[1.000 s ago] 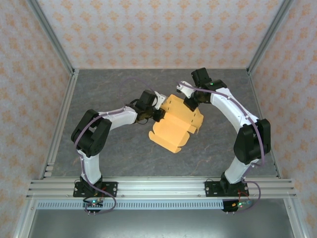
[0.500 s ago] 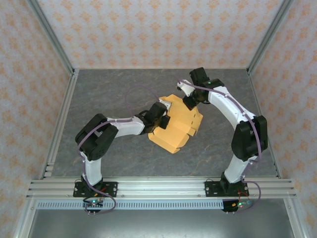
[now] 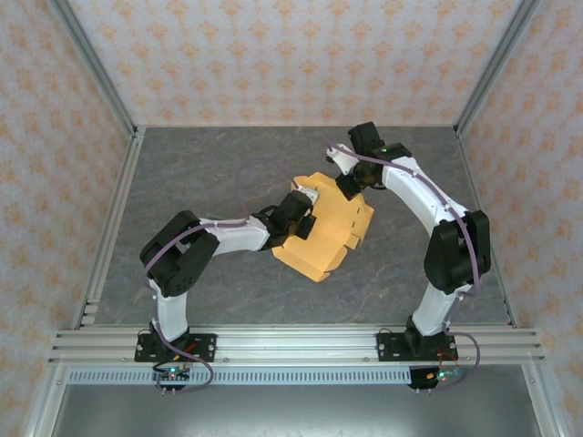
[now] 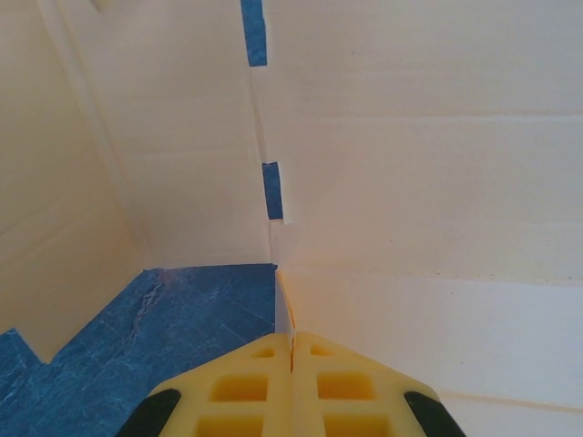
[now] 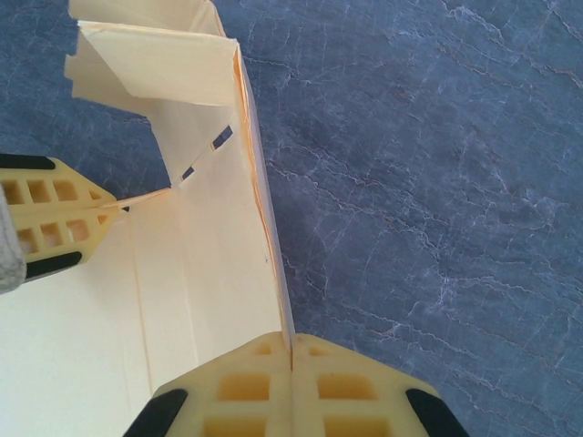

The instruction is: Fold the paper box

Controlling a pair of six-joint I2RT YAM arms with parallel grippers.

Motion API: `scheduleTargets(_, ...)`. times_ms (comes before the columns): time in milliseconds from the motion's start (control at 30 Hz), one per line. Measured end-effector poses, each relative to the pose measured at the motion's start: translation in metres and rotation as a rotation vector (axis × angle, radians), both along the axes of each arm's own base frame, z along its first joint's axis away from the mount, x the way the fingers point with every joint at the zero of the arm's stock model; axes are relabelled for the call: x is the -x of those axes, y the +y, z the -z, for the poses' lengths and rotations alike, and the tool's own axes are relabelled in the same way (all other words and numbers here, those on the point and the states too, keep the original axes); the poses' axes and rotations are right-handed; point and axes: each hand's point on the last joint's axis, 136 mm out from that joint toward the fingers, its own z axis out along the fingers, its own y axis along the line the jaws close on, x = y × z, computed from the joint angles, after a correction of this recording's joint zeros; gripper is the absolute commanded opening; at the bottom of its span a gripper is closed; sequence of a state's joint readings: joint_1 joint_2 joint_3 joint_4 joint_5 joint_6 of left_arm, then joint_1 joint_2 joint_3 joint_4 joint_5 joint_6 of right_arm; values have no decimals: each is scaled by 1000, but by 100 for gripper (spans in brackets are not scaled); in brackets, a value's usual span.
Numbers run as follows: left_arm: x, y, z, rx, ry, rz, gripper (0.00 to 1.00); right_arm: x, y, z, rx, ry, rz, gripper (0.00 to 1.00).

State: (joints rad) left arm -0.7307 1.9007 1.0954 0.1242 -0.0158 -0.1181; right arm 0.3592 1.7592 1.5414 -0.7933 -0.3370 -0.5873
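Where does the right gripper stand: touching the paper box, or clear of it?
Touching. The right wrist view shows the right gripper shut on the paper box, with the card wall pinched in its jaws.

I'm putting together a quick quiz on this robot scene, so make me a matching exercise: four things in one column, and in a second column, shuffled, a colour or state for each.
Column one:
1. paper box
2. table
3. back wall
4. left claw

Column two:
A. dark grey, marbled
B. shut on a thin card edge
C. orange-yellow, partly folded
D. pale peach with a repeating pattern

Pairs: 1-C, 2-A, 3-D, 4-B
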Motion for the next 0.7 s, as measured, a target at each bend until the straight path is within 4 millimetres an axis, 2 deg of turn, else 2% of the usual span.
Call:
scheduleTargets(233,0,-9,4,4,17,37,9,0,-1,0,2,0,1,0)
scheduleTargets(467,5,-15,2,27,35,66,21,1,-4,7,25,1,-9,0)
scheduleTargets(567,8,-18,-10,53,30,85,27,0,-4,8,29,-11,-14,0)
scheduleTargets(700,14,-14,-44,113,-2,102,31,-1,-4,5,31,-42,-33,0)
